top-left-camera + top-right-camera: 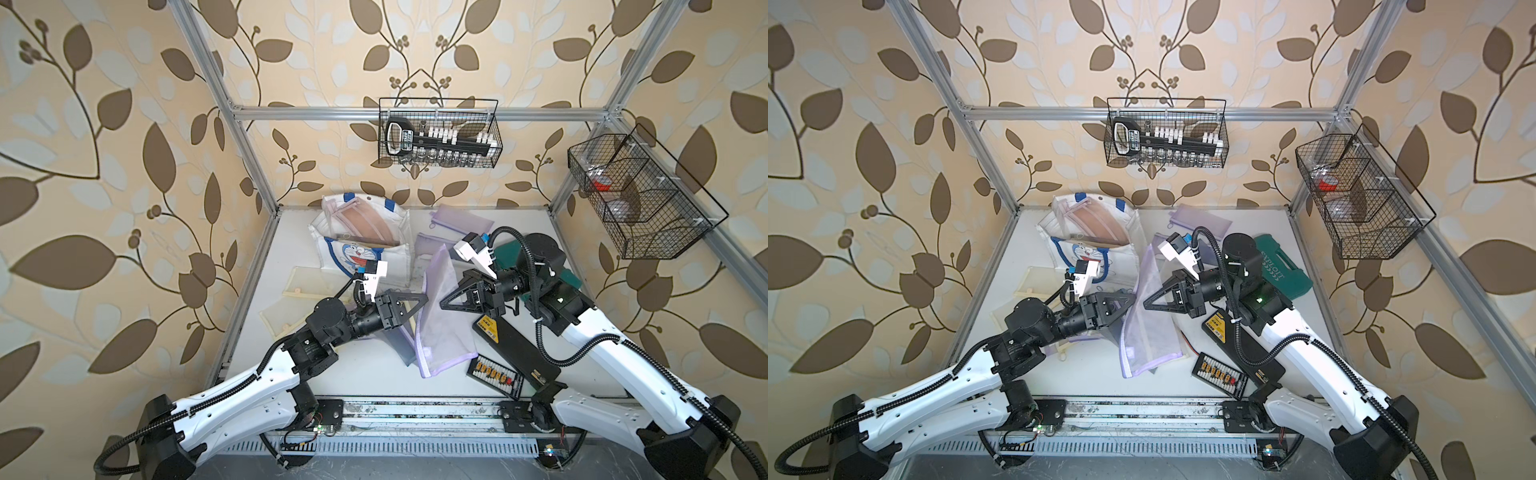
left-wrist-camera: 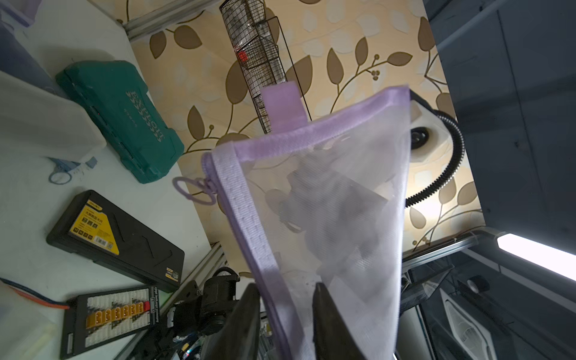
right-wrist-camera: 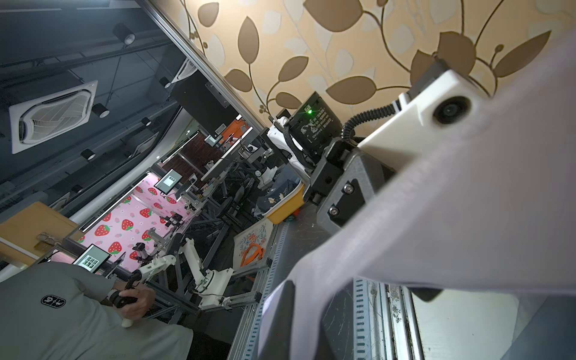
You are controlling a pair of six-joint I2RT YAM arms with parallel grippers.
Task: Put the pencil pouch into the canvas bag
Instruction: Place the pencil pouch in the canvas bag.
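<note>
The pencil pouch (image 1: 442, 328) (image 1: 1150, 332) is purple-trimmed white mesh and stands raised at mid-table between both grippers. My right gripper (image 1: 443, 305) (image 3: 299, 299) is shut on its mesh, which fills the right wrist view as the pouch (image 3: 467, 202). My left gripper (image 1: 424, 297) (image 2: 285, 286) stands a narrow gap apart around the pouch's zipper edge (image 2: 249, 224). The canvas bag (image 1: 351, 255) (image 1: 1084, 253), white with blue handles and a cat face, stands open at the back left. A brownish pouch is inside it.
A green tool case (image 1: 1283, 266) (image 2: 124, 118) lies under the right arm. A black case with a yellow label (image 1: 511, 345) and a connector board (image 1: 494, 376) lie at the front right. Other purple pouches (image 1: 461, 218) are at the back, cream ones (image 1: 307, 282) at the left. Wire baskets (image 1: 438, 133) hang on the walls.
</note>
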